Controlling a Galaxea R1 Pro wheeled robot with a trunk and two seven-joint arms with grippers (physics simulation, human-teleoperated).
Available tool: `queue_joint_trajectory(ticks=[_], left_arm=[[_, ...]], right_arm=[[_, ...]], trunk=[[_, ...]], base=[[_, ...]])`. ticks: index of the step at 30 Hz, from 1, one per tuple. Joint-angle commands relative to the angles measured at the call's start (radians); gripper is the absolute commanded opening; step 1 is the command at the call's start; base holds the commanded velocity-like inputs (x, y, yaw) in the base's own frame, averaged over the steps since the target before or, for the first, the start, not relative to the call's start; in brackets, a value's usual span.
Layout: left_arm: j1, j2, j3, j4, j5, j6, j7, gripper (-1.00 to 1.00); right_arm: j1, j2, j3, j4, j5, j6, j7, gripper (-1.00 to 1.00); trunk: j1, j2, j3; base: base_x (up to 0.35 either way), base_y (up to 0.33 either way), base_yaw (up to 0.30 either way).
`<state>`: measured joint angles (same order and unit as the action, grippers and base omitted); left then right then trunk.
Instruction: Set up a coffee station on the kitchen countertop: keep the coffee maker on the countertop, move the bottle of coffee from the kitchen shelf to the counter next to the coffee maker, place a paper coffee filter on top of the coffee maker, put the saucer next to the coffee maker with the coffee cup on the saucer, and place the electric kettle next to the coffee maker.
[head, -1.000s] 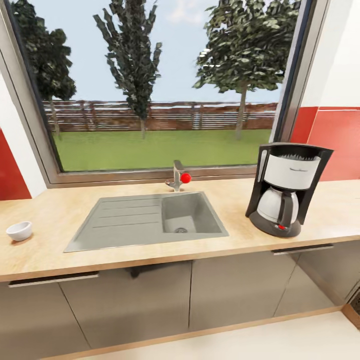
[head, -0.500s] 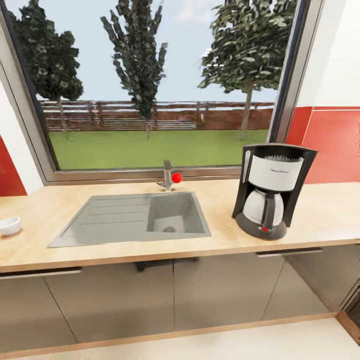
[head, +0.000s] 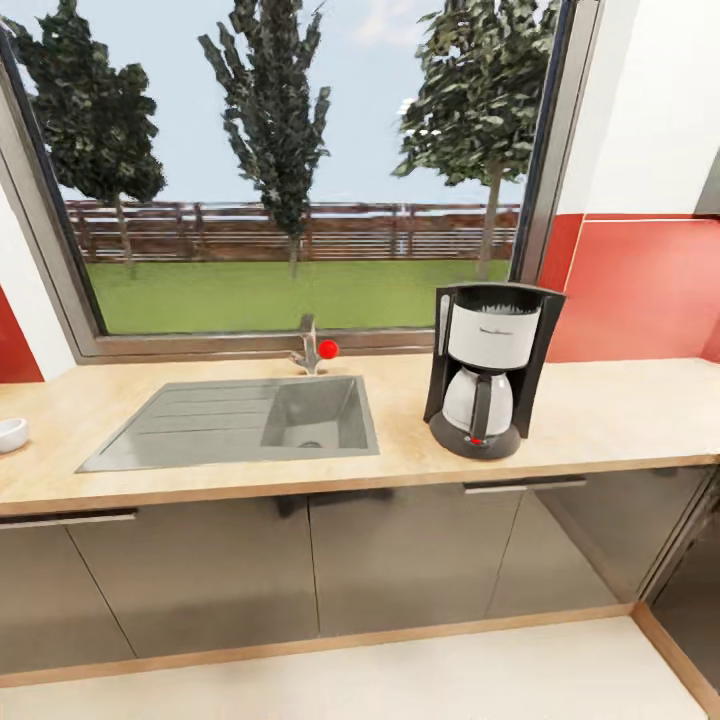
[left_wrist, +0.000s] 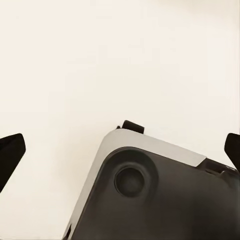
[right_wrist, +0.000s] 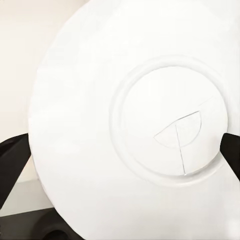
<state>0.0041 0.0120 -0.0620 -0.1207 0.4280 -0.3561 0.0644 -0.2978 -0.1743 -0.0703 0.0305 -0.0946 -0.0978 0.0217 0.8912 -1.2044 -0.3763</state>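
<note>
Your right gripper (right_wrist: 120, 155) grips the saucer (right_wrist: 125, 125): in the right wrist view the white plate's underside, with its raised foot ring, spans between the two dark fingertips (right_wrist: 11, 160), one at each side edge of the picture, and it covers nearly everything beyond them. Your left gripper (left_wrist: 120, 150) stands wide apart with nothing between its black fingertips (left_wrist: 10, 152); past them you see a pale cream floor (left_wrist: 100, 60) and a corner of the robot's base (left_wrist: 150, 195), grey-rimmed and dark on top with a round recess.

From your head camera, the coffee maker (head: 487, 372) stands upright on the countertop (head: 600, 410), just right of the grey sink (head: 240, 420), its white carafe seated in place and the small red switch facing you. A tap (head: 308, 348) with a red knob sits behind the sink against the window sill. At the far left edge of that view, a small white bowl-like piece (head: 10, 433) rests on the countertop, well apart from the coffee maker; you cannot tell whether it is the cup. Grey cabinets (head: 400, 560) run under the worktop.
</note>
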Motion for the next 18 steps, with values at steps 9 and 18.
queue_joint_trajectory(ticks=[9, 18], left_arm=[[0.0, 0.0, -0.007, -0.002, 0.003, -0.001, 0.006, 1.0], [0.0, 0.0, -0.007, -0.002, 0.003, -0.001, 0.006, 1.0]], right_arm=[[-0.001, 0.002, -0.006, 0.003, -0.007, -0.005, 0.01, -1.0], [0.0, 0.004, -0.004, 0.003, -0.005, -0.008, 0.01, -1.0]], trunk=[[0.0, -0.001, -0.001], [0.0, -0.001, -0.001]], base=[[-0.225, -0.263, 0.0], [-0.132, -0.291, 0.0]])
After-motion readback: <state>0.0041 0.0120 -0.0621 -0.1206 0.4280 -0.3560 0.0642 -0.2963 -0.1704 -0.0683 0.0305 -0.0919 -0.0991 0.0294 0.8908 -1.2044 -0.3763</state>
